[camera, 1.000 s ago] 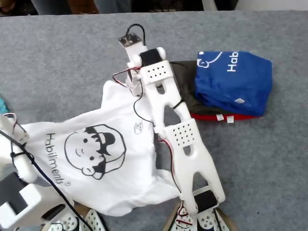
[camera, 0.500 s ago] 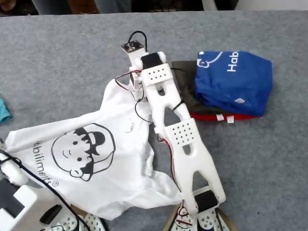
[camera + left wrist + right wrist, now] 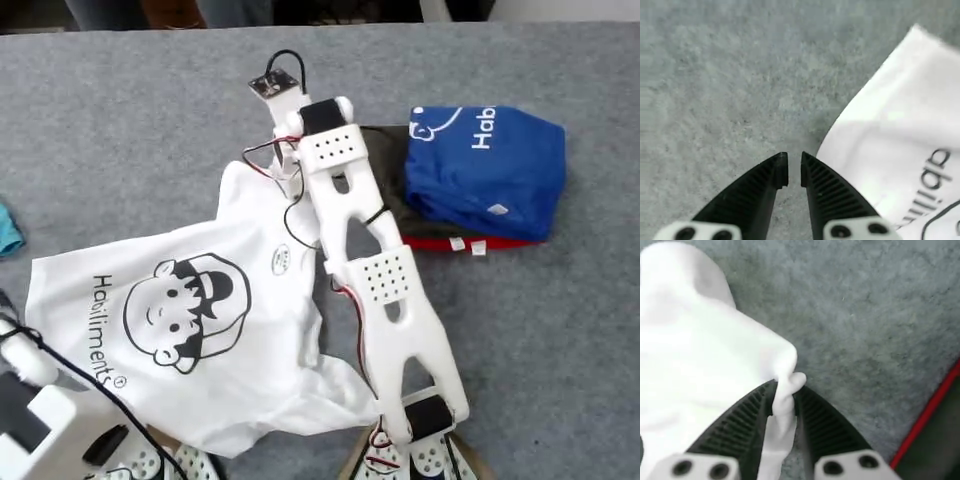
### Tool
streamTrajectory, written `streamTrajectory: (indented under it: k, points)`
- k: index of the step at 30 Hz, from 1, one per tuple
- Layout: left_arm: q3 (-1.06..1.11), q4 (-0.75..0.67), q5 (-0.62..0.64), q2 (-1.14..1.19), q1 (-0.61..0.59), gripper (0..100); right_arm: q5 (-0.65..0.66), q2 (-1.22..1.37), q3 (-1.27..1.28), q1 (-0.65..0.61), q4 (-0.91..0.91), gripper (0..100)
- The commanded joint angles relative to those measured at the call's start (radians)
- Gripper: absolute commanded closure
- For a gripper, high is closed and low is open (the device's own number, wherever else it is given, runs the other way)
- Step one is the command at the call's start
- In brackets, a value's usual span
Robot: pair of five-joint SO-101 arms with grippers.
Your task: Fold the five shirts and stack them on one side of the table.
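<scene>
A white shirt [image 3: 200,330] with a cartoon face lies spread, print up, on the grey table. My right gripper [image 3: 784,385] is shut on a bunched fold of the white shirt [image 3: 700,340] at its far edge; that arm [image 3: 360,250] stretches from the near edge up the table's middle. My left gripper [image 3: 791,167] hovers over bare table beside the shirt's edge [image 3: 900,140], a narrow gap between its jaws and nothing in it. A blue folded shirt [image 3: 485,165] tops a stack on dark and red ones at the right.
The left arm's white base [image 3: 45,420] sits at the near left corner. A scrap of teal cloth [image 3: 8,232] shows at the left edge. Grey table [image 3: 130,120] lies bare at the far left and at the near right.
The shirt was dragged left, then slid back right. Its left corner has come free of the left gripper and lies flat. The right arm shifted slightly, still holding the far edge.
</scene>
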Motion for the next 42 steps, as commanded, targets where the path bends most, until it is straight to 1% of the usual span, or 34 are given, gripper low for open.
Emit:
streamTrajectory:
  k: [1,3,7,11,14,16,18,21,24,27,29,34,36,40,42]
  points:
    - [-0.137,0.003,0.055,-0.008,0.11,87,0.008,-0.071,-0.033,0.017,0.011,98.5]
    - [-0.183,-0.006,0.021,-0.006,0.165,83,0.008,-0.076,-0.01,0.017,0.011,98.5]
    - [-0.236,-0.038,-0.115,0.008,0.242,77,0.006,-0.077,0.015,0.017,0.011,98.5]
    - [-0.278,-0.087,-0.201,0.123,0.251,77,0.005,-0.077,0.013,0.015,0.011,98.5]
    - [-0.367,-0.083,-0.25,0.261,0.248,77,0.008,-0.076,0.013,0.015,0.011,98.5]
    - [-0.447,-0.034,-0.308,0.351,0.248,77,0.008,-0.073,0.013,0.015,0.011,98.5]
    - [-0.544,0.049,-0.377,0.43,0.248,77,0.008,-0.073,0.013,0.015,0.011,98.5]
    - [-0.685,0.16,-0.414,0.519,0.246,77,0.008,-0.073,0.013,0.015,0.011,98.5]
    - [-0.805,0.245,-0.414,0.563,0.245,77,0.006,-0.073,0.013,0.015,0.009,98.5]
    - [-0.88,0.308,-0.407,0.572,0.249,77,0.006,-0.073,0.013,0.015,0.009,98.5]
    - [-0.881,0.321,-0.396,0.572,0.249,77,0.006,-0.073,0.013,0.015,0.009,98.5]
    - [-0.799,0.315,-0.307,0.574,0.24,77,0.005,-0.073,0.013,0.015,0.009,98.5]
    - [-0.748,0.275,-0.259,0.574,0.236,77,0.005,-0.073,0.013,0.015,0.009,98.5]
    - [-0.633,0.123,-0.098,0.574,0.231,77,0.005,-0.071,0.013,0.015,0.008,98.5]
    - [-0.584,0.057,-0.051,0.574,0.232,77,0.005,-0.071,0.013,0.015,0.008,98.5]
